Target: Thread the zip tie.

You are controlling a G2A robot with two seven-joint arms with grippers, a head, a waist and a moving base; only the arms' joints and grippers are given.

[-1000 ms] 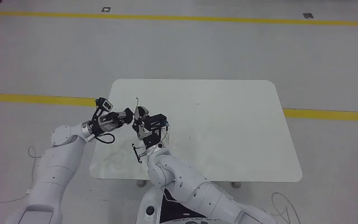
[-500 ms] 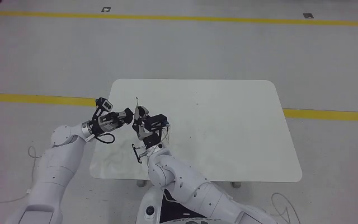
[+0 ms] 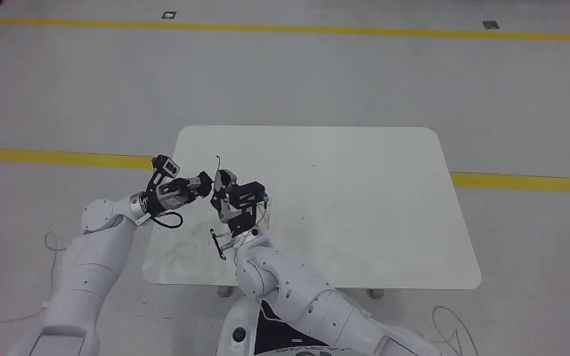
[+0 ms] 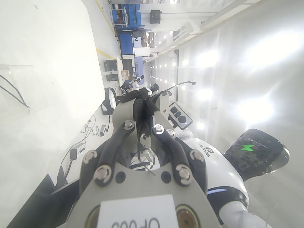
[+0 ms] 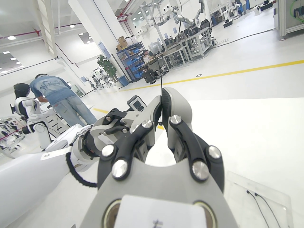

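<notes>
Pale workshop floor crossed by yellow lines (image 3: 285,29) surrounds the white surface (image 3: 374,196) I'm working over. From my seat I see both arms raised above the robot's left part of it, with the two pincers tip to tip and almost touching.

The right pincer (image 5: 162,97) is clenched. Its two pads are pressed flat together on the zip tie (image 5: 162,81), a thin black strip that stands straight out past the fingertips and curls over slightly at its free end. The left pincer (image 4: 142,100) sits just beside the right one, facing it, with its wrist pointing away toward the surface's left edge. Its fingers (image 4: 161,110) are closed too, and dark padding is bunched at the tips. A thin black strand runs back between them toward the wrist, and I read that as the same tie, so both pincers grip it. The tie hangs in the air between and just above the pincers, clear of the surface.

Below the right pincer, back toward its wrist, a clear tray (image 5: 237,183) lies flat on the surface with two spare ties (image 5: 256,194) side by side in it
</notes>
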